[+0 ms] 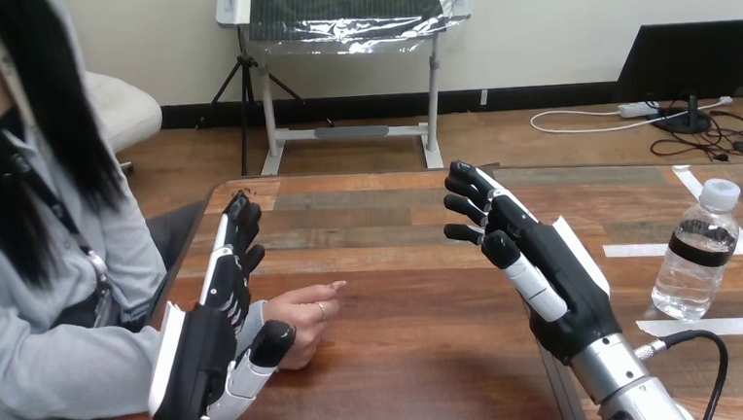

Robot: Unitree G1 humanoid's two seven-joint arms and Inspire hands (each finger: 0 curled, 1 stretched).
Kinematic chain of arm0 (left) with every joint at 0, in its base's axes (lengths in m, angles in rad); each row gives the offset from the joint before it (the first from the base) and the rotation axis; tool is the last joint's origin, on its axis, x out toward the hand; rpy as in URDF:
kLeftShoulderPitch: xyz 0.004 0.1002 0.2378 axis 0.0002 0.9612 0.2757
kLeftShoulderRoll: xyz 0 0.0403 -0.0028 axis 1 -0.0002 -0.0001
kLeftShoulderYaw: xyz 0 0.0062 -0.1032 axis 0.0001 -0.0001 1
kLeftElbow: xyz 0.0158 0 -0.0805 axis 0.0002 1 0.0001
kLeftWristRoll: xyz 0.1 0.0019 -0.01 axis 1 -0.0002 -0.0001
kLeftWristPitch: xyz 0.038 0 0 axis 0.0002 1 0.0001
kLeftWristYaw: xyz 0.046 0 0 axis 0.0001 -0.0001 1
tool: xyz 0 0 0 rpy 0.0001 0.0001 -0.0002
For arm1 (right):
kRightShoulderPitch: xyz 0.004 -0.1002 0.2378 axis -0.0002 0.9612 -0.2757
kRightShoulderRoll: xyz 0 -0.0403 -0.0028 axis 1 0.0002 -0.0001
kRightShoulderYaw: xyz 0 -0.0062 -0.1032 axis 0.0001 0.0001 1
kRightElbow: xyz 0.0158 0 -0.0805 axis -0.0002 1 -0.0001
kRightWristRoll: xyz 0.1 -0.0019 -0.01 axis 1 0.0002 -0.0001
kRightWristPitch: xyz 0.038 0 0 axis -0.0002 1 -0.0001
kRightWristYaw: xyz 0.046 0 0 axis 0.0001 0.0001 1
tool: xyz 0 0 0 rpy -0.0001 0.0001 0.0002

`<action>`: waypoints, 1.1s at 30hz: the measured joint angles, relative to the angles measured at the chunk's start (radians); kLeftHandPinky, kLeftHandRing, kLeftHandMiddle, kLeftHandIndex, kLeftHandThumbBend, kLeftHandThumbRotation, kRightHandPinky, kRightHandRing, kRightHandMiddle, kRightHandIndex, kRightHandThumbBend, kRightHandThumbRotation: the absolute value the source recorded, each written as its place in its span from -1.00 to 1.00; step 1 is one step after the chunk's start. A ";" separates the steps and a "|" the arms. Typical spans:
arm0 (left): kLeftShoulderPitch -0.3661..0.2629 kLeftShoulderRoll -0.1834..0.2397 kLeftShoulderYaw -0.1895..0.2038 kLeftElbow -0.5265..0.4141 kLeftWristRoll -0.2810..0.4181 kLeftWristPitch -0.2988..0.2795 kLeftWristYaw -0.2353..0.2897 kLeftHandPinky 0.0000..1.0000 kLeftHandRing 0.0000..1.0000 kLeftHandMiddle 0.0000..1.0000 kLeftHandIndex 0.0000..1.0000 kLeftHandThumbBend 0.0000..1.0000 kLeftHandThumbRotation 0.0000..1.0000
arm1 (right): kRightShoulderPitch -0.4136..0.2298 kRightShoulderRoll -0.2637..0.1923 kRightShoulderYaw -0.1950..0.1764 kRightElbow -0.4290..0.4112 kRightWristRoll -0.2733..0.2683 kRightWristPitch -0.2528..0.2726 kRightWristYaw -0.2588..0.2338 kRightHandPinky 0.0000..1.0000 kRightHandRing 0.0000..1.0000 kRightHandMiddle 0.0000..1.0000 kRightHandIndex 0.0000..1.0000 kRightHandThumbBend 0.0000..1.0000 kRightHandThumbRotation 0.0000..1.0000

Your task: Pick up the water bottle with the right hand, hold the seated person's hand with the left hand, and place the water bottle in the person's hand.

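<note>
Clear water bottle (pixel 694 254), upright (untouched), right hand (pixel 548 287) apart

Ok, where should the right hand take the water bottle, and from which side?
Probably round the body at the black label band, where the water bottle is a straight cylinder; above, it narrows toward the white cap. It stands upright on the table, and the open right hand is beside it toward the table's middle, so come in sideways from there, fingers wrapping round.

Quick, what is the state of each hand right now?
Left hand: open, fingers straight, above the table, apart from the person's hand.
Right hand: open, holding nothing; the water bottle stands apart from it.
</note>
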 measured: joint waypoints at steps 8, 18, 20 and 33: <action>0.000 0.001 0.009 0.000 -0.001 0.000 -0.001 0.88 0.97 1.00 1.00 1.00 0.73 | 0.000 0.000 -0.001 0.000 0.006 0.000 0.014 0.71 0.86 0.86 0.86 1.00 0.60; 0.000 0.001 0.010 0.000 0.000 0.000 -0.002 0.88 0.97 1.00 1.00 1.00 0.73 | 0.000 0.000 -0.001 0.000 0.007 0.000 0.016 0.72 0.86 0.86 0.85 1.00 0.60; 0.000 0.001 0.010 0.000 0.001 0.000 -0.002 0.88 0.97 1.00 1.00 1.00 0.73 | 0.000 0.000 -0.001 0.000 0.006 0.000 0.014 0.72 0.85 0.86 0.85 1.00 0.60; 0.000 0.001 0.011 0.000 -0.001 0.000 -0.004 0.88 0.97 1.00 1.00 1.00 0.71 | 0.000 -0.001 -0.001 0.000 -0.009 0.000 -0.015 0.69 0.83 0.85 0.86 1.00 0.59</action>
